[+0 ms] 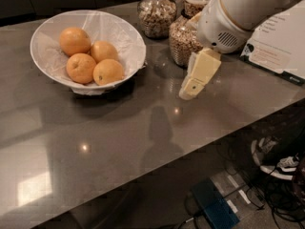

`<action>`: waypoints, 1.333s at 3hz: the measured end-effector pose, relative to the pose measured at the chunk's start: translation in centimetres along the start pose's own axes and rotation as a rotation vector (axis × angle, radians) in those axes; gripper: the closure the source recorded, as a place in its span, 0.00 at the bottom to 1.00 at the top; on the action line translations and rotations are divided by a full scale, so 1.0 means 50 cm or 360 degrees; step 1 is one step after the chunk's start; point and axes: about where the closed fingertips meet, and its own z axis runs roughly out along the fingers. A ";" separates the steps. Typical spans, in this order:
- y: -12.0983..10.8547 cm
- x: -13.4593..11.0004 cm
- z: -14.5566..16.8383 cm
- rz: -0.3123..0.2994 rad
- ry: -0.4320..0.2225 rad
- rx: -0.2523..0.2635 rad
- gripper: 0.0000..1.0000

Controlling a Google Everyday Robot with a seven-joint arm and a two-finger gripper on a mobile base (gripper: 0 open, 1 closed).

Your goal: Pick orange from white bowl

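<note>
Over the right half of the grey counter (pixel 143 142), in the one camera view, my gripper (pixel 187 93) hangs above the surface, angled down and to the left, with nothing in it that I can see. Whether it stands wide or narrow I cannot tell, since I see it side-on as one cream block. Well apart from it, at the far left, the white bowl (pixel 43 30) sits on the counter with its crinkled paper lining (pixel 116 25), and four fruits lie in it touching one another. The orange (pixel 108 71) I take as mine is the near right one, yellowish, with a small dark dot on its peel; it rests by the bowl's near wall and is the closest to my tool. I judge the step in hand to be the approach, with no reach into the bowl made yet. The next move calls for carrying the gripper left and over the rim, then down on that fruit from above, wide enough to span it, without nudging its neighbours or catching the paper. My wrist housing (pixel 224 25) partly covers the glass jars (pixel 157 13), the printed card (pixel 281 42) at the right is cut off by the edge, and the bowl wall hides the undersides of the fruits.
</note>
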 end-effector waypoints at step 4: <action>-0.040 -0.116 0.086 0.0080 -0.0298 -0.0064 0.00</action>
